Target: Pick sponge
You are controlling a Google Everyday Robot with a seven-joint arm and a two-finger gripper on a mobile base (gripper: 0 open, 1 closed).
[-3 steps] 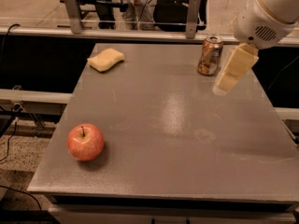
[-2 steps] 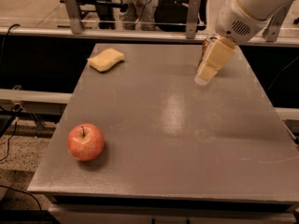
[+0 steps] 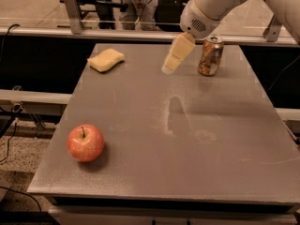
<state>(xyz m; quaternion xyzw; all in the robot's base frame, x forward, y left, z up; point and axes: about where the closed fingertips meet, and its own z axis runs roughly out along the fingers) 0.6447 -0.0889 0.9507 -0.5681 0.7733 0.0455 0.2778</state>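
Pale-yellow sponge (image 3: 106, 60) lies flat far-left on the tabletop (image 3: 187, 163), long axis roughly crosswise, well left in view of the gripper (image 3: 169, 68), which hovers beside the soda can (image 3: 210, 55), open or closed can't tell

**Three things on my grey table**

The grey table top (image 3: 211, 163) in front of me carries three things, all well apart from one another. The sponge (image 3: 106, 60), pale yellow, lies flat at the far left, near the far edge. A dented drink can (image 3: 210, 56) stands upright at the far right, about level with the sponge. A red apple (image 3: 86, 143) sits at the near left, stem up, close to the left edge. The surface shows dull scuffs and a faint ring mark around its middle. My gripper (image 3: 168, 69) hangs above the far middle of the top, between sponge and can, nearer the can and touching neither.
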